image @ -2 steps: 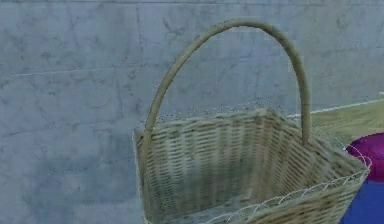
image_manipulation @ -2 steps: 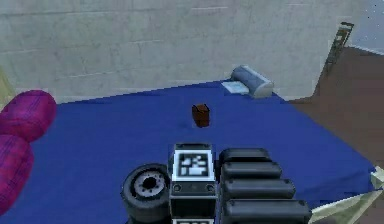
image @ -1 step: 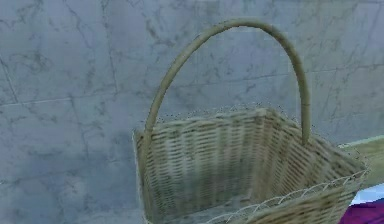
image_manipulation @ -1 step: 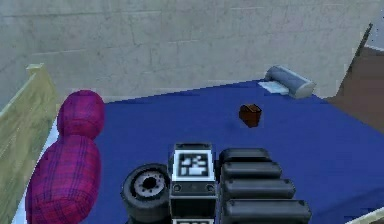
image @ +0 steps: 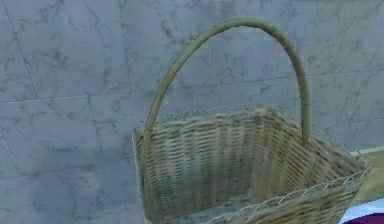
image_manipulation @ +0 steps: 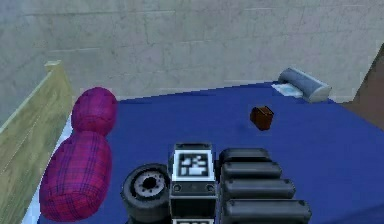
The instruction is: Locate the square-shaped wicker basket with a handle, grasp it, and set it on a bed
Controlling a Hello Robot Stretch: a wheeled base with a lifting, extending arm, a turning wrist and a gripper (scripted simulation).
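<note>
A square wicker basket (image: 240, 165) is seen very near in the forward view, right of the middle, against a grey marbled wall (image: 70, 80). Its tall arched handle (image: 235, 27) is carried up from the left rim and down to the right rim. Inside it only woven wall is made out (the bottom is cut off by the lower edge), so its contents cannot be told.

In the arm side view a bed (image_manipulation: 300, 150) with a blue cover is spread across the scene. Two magenta checked cushions (image_manipulation: 95, 110) are laid at its left, beside a pale wooden headboard (image_manipulation: 30, 115). A small brown thing (image_manipulation: 263, 117) is set on the cover right of the middle, and a grey-white thing (image_manipulation: 305, 85) lies at the far right corner.

The dark arm (image_manipulation: 255, 185) is seen near, over the cover, with a white marked square (image_manipulation: 193, 165) at its end. The gripper (image_manipulation: 150, 188) is shown left of it as a round dark body; its fingers are not made out, so neither their state nor any hold can be told.
</note>
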